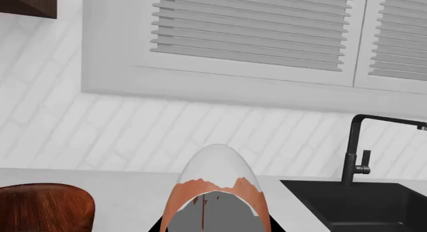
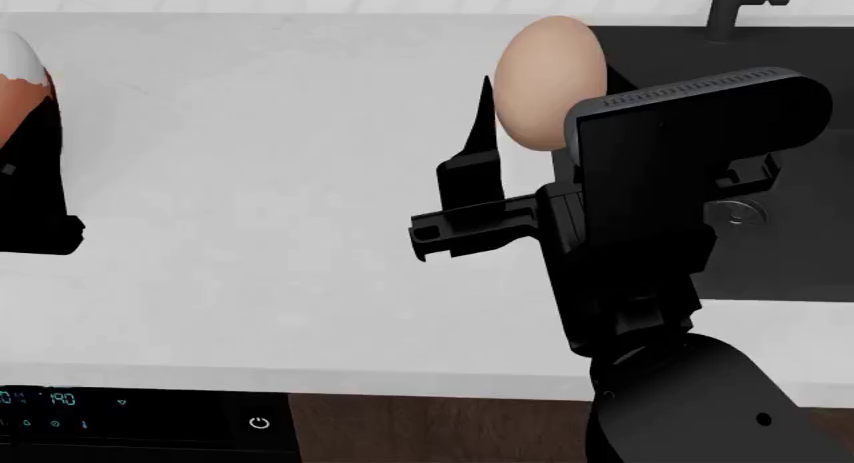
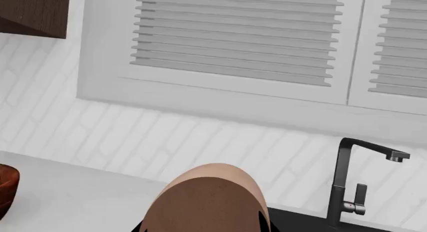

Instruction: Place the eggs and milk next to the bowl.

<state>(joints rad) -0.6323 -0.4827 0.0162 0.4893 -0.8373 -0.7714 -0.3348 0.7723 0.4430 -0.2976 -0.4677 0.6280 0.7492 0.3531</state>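
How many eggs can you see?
2. The tan egg is in the right gripper; the reddish-brown egg with a pale end is in the left gripper.

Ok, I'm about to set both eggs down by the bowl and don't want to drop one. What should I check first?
1. Left gripper shut on the reddish-brown egg: ok.
2. Right gripper shut on the tan egg: ok.
3. Bowl located: ok, beside the left egg.
4. Tan egg clear of the black sink: not ok, it hangs near the sink's edge.
5. Milk located: cannot tell.
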